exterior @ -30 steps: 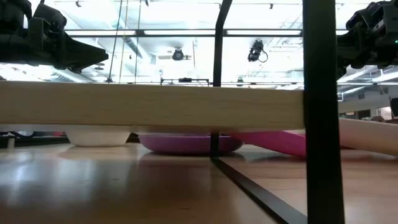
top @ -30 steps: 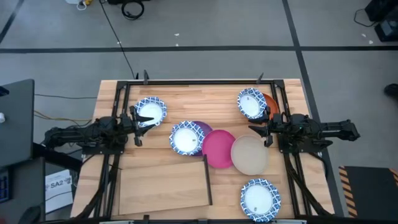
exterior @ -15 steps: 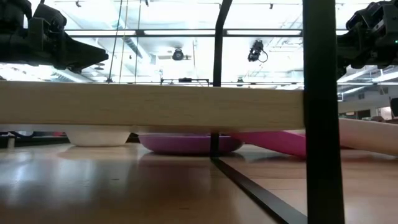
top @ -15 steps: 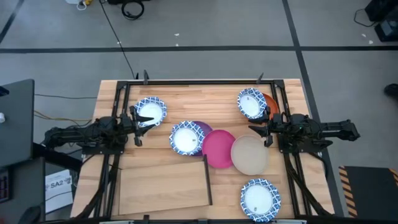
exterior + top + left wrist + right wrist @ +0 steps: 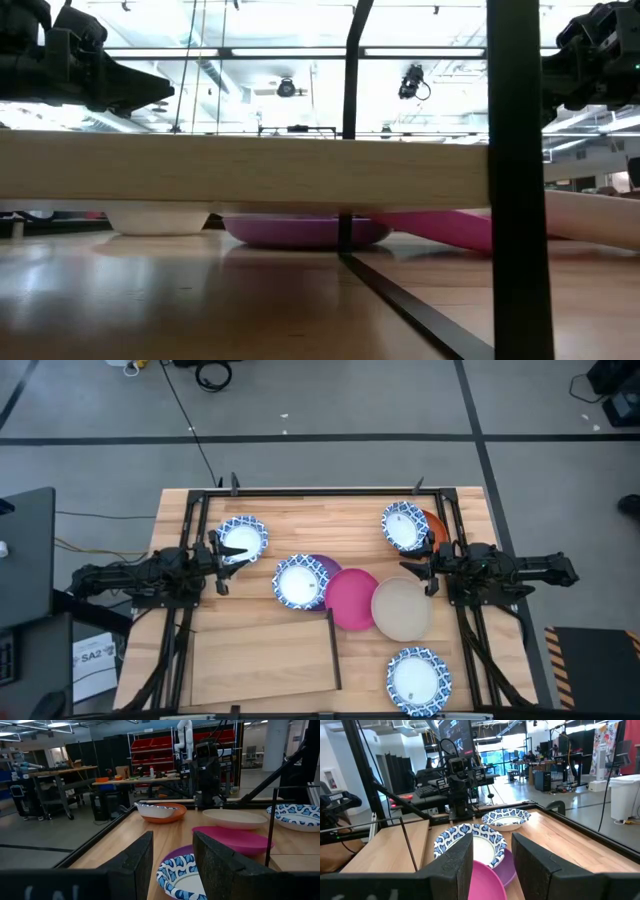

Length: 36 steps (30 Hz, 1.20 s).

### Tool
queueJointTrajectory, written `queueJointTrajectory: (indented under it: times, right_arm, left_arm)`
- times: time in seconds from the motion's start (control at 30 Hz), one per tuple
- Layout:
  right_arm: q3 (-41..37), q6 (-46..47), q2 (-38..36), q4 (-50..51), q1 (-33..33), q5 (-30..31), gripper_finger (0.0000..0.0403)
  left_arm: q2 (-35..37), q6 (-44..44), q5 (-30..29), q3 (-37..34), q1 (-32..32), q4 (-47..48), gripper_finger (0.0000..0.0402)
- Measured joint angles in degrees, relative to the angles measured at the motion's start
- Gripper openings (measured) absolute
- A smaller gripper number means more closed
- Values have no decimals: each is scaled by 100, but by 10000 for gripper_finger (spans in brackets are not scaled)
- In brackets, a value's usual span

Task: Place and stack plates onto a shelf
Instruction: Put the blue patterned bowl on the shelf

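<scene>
Several plates lie on the slatted tabletop. One blue-rimmed plate (image 5: pixel 242 538) sits by my left gripper (image 5: pixel 222 560). Another (image 5: pixel 298 582) rests on a purple plate (image 5: pixel 325 565). The magenta plate (image 5: pixel 352 598) and beige plate (image 5: pixel 402 609) overlap at mid-table. A blue-rimmed plate (image 5: pixel 404 525) sits in the orange one (image 5: pixel 436 528), and a third (image 5: pixel 418 680) lies near the front edge. The plywood shelf (image 5: pixel 265 655) stands at front left. Both grippers hover open above the table, the right gripper (image 5: pixel 418 571) beside the beige plate. In the wrist views the left gripper (image 5: pixel 172 865) and right gripper (image 5: pixel 492 862) hold nothing.
A dark metal frame (image 5: pixel 320 490) runs round the table's edges. In the low view the shelf's pale front edge (image 5: pixel 250 170) and a dark post (image 5: pixel 520 180) block most of the scene. Bare wood shows along the far edge (image 5: pixel 320 515) and on the shelf top.
</scene>
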<state>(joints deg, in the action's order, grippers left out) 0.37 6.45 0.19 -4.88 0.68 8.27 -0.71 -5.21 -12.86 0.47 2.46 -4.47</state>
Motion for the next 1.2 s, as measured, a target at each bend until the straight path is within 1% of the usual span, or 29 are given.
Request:
queueJointTrajectory:
  times: [0.1,0.37,0.6,0.73,1.07,1.2]
  right_arm:
    - [1,-2,2,-184,1,21,140]
    - [1,138,6,-968,0,538,140]
    - [-1,138,279,-1734,-1,892,140]
    - [33,136,603,-2043,1,1188,140]
    - [772,112,1839,-1791,-38,2517,140]
    - [1059,385,2330,-1703,-192,3011,140]
  left_arm:
    - [0,0,1,0,0,0,146]
    - [0,0,1,0,0,-1,146]
    - [0,0,0,0,0,0,146]
    - [0,0,2,0,0,-1,146]
    - [0,0,2,0,0,-2,146]
    - [-2,1,2,0,0,-2,146]
